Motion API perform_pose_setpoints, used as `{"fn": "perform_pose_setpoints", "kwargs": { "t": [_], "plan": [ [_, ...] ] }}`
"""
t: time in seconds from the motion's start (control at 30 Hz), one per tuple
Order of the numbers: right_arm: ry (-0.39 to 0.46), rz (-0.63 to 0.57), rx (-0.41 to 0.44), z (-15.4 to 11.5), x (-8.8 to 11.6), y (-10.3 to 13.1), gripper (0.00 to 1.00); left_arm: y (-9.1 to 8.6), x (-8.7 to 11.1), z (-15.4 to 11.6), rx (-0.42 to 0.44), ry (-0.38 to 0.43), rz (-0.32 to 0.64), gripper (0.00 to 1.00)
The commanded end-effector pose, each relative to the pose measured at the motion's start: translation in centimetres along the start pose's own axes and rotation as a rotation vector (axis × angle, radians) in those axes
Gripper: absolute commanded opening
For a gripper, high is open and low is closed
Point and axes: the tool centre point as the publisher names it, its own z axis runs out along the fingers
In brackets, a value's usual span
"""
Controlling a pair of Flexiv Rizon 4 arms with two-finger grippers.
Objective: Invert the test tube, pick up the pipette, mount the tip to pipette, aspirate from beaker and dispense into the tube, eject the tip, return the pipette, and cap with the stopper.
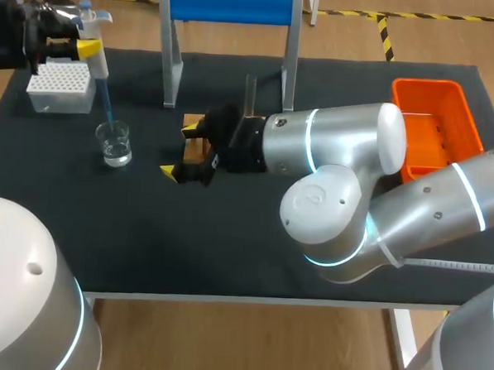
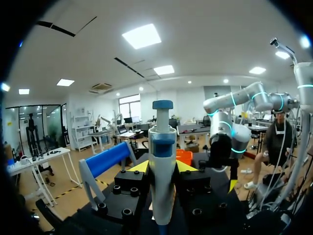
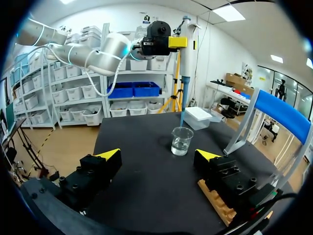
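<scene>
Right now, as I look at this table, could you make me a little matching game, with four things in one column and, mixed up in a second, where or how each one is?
Things:
1. pipette
2. beaker
3. orange bin
4. right end effector

Places or states:
A. open and empty, next to the wooden block
B. gripped by the left end effector
C. on the robot's right side of the table
D. holds clear liquid, with the blue tip pointing down at it

Pairs: 1-B, 2-D, 3-C, 4-A
</scene>
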Motion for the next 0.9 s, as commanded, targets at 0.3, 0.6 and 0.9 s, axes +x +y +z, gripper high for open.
{"fn": "perform_pose_setpoints", "kwargs": {
  "t": [0.3, 0.6, 0.9],
  "plan": [
    [0.001, 0.000, -0.002, 0.1, 0.0, -0.1, 1.00, 1.9, -0.6, -0.1, 0.019, -0.002, -0.023, 0.00],
    [0.001, 0.000, -0.002, 0.1, 0.0, -0.1, 1.00, 2.8, -0.9, -0.3, 0.022, -0.011, -0.037, 0.00],
    [0.001, 0.000, -0.002, 0.1, 0.0, -0.1, 1.00, 3.7, -1.3, -0.3, 0.024, -0.013, -0.049, 0.00]
  ]
}}
